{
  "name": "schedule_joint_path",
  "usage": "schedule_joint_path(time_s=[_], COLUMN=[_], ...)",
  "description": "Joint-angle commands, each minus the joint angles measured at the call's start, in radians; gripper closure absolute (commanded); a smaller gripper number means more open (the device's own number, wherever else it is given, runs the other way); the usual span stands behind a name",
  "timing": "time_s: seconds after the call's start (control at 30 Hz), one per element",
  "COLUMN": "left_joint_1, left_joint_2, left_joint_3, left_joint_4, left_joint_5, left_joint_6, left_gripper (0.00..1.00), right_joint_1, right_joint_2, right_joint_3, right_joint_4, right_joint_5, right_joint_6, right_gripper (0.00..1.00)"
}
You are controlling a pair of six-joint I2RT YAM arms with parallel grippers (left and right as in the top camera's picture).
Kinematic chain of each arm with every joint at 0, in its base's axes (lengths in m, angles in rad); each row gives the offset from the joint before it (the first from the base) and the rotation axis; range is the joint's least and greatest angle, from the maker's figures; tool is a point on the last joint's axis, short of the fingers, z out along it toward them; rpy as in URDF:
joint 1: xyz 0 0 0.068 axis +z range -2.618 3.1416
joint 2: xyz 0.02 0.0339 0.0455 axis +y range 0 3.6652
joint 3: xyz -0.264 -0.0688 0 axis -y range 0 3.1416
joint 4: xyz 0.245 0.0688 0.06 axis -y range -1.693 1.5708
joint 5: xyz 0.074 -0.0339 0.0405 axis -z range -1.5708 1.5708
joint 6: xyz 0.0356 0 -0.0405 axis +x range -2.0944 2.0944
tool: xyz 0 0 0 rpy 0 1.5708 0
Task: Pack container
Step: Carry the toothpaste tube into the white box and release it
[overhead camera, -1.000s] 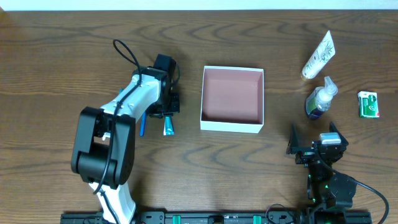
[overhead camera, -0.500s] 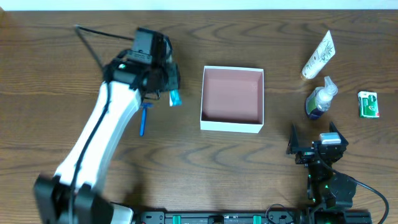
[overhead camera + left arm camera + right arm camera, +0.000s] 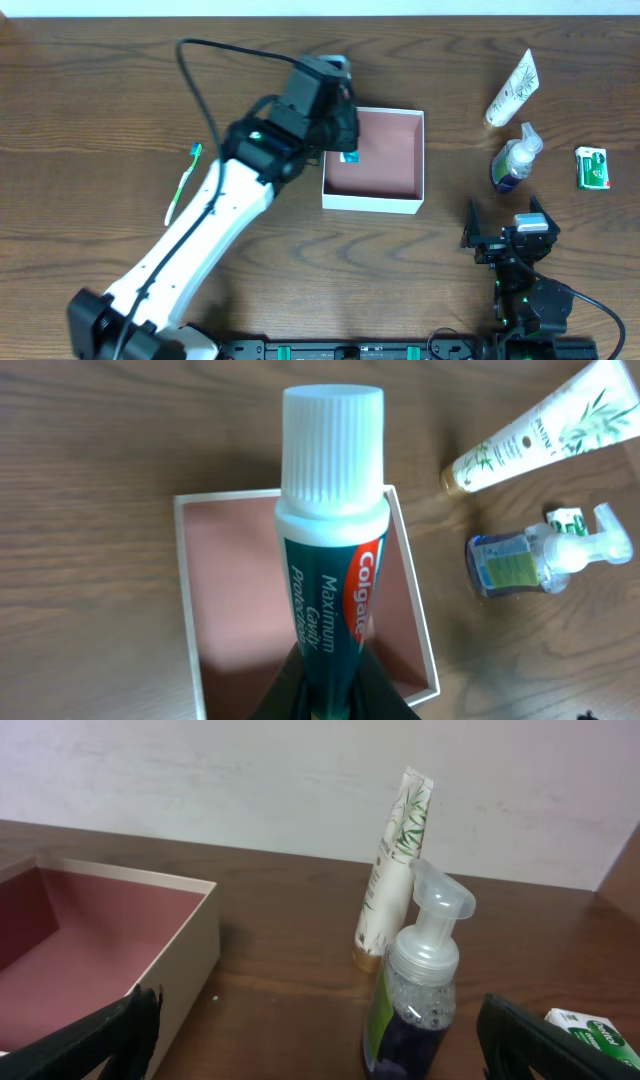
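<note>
The container [image 3: 390,165] is a shallow white-walled box with a reddish-brown inside, at the middle of the table. My left gripper [image 3: 346,148] hangs over its left part, shut on a green and red Colgate toothpaste tube [image 3: 349,157]. In the left wrist view the toothpaste tube [image 3: 330,570] points its white cap away from me, my left gripper [image 3: 325,685] pinching its lower end above the container [image 3: 230,600]. My right gripper [image 3: 505,228] rests near the front right, open and holding nothing; in its own view the right gripper [image 3: 330,1050] frames a pump bottle.
A toothbrush [image 3: 182,183] with a green end lies on the table at the left. To the right of the container stand a white leaf-printed tube [image 3: 513,88], a clear pump bottle [image 3: 516,160] with dark liquid, and a small green box [image 3: 592,167].
My left arm has lifted the toothpaste tube from the table left of the container and carried it right, to above the container. The right arm has not moved.
</note>
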Motion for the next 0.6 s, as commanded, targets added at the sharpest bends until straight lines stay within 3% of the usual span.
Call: schedule_joint_path(time_s=[0.0, 0.57], left_joint_1=[-0.031, -0.048], left_joint_2=[0.053, 0.32], left_joint_3=[0.006, 0.006], left_joint_4=[0.014, 0.037], left_joint_5=[-0.055, -0.102], left_joint_6=[-0.031, -0.049], left_gripper=[0.91, 0.91], right_joint_1=[0.0, 0.0], right_joint_2=[-0.004, -0.004], right_joint_3=[-0.002, -0.002], right_joint_4=[-0.002, -0.002], right_joint_5=[-0.004, -0.004], right_joint_6=[-0.013, -0.013], right_gripper=[0.01, 0.01])
